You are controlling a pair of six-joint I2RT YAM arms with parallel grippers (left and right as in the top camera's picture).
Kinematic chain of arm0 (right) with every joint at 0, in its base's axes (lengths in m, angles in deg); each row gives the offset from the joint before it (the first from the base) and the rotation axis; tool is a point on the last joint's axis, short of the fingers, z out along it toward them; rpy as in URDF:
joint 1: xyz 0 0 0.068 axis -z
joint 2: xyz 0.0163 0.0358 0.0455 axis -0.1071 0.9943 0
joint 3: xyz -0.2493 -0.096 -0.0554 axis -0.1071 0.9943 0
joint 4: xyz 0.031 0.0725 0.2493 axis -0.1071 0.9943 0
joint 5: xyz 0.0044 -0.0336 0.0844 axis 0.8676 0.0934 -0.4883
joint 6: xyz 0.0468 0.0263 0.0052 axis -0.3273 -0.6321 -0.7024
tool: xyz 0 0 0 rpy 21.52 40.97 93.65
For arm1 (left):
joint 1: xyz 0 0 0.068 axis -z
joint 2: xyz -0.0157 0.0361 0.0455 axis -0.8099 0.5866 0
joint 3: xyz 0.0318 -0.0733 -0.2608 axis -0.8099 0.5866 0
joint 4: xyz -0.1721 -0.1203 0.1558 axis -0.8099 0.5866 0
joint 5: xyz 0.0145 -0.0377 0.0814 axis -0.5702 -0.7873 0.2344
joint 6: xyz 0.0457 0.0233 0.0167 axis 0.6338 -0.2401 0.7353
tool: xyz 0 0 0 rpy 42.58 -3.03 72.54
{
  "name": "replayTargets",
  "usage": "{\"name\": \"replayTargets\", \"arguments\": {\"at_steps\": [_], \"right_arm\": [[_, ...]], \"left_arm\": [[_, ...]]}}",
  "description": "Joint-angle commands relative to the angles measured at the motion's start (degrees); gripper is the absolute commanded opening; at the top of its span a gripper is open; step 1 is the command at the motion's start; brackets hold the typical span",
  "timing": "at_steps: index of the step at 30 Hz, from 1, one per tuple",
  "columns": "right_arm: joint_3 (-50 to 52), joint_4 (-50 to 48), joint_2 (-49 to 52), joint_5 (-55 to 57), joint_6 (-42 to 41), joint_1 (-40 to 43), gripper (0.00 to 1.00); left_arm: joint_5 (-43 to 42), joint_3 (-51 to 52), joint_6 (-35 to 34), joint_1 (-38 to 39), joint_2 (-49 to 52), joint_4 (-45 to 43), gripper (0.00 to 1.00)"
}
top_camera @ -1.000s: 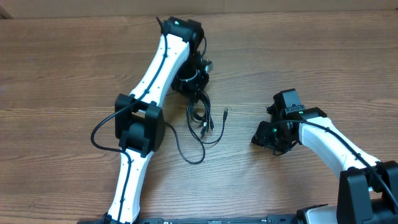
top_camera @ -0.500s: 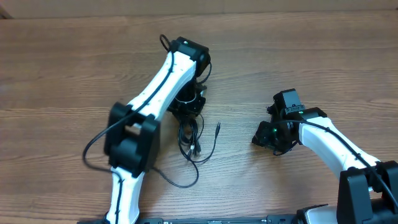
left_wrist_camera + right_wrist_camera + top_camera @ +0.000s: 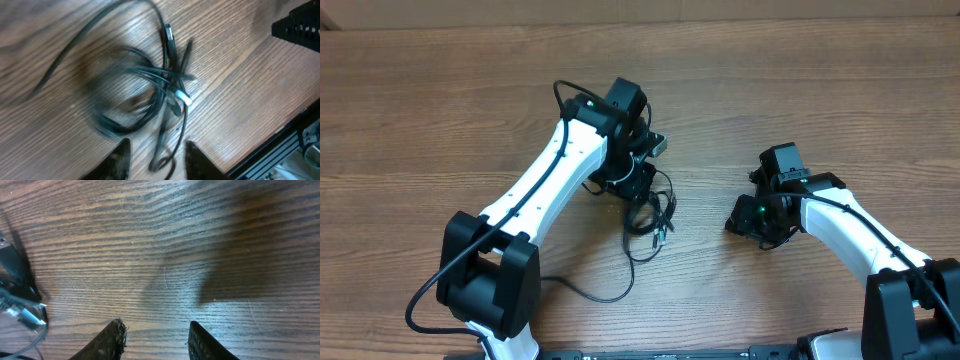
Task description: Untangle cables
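The cables (image 3: 650, 212) are thin black cords lying in a tangled bundle on the wooden table, with one tail curling toward the near side. My left gripper (image 3: 634, 178) hovers over the bundle's far-left end. In the left wrist view the tangle (image 3: 162, 80) is blurred, and a small cable loop lies on the wood between the fingers of the left gripper (image 3: 157, 144), which is open. The right gripper (image 3: 744, 218) sits to the right of the bundle, apart from it. It shows open over bare wood in its wrist view (image 3: 156, 325), where cable plugs (image 3: 22, 312) lie at the left edge.
The wooden table (image 3: 820, 100) runs to a pale far edge. The left arm's own thick black cable (image 3: 425, 300) loops out near its base. A black frame rail (image 3: 280, 145) shows along the table's near edge.
The left gripper pulled back toward the near side, dragging the bundle with it, then opened and let the cables go. The right arm has not moved.
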Motion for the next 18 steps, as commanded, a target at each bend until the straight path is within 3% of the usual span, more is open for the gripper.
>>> {"name": "replayTargets", "arguments": {"at_steps": [1,12,18], "right_arm": [[0.33,-0.39,0.24,0.57,-0.26,-0.15,0.40],[0.33,-0.42,0.24,0.57,-0.26,-0.15,0.40],[0.33,-0.63,0.24,0.57,-0.26,-0.15,0.41]], "left_arm": [[-2.78,1.75,2.91,-0.07,0.68,-2.23,0.39],[3.61,1.75,2.27,-0.07,0.68,-4.81,0.43],[10.60,1.81,-2.32,-0.07,0.70,-4.81,0.51]]}}
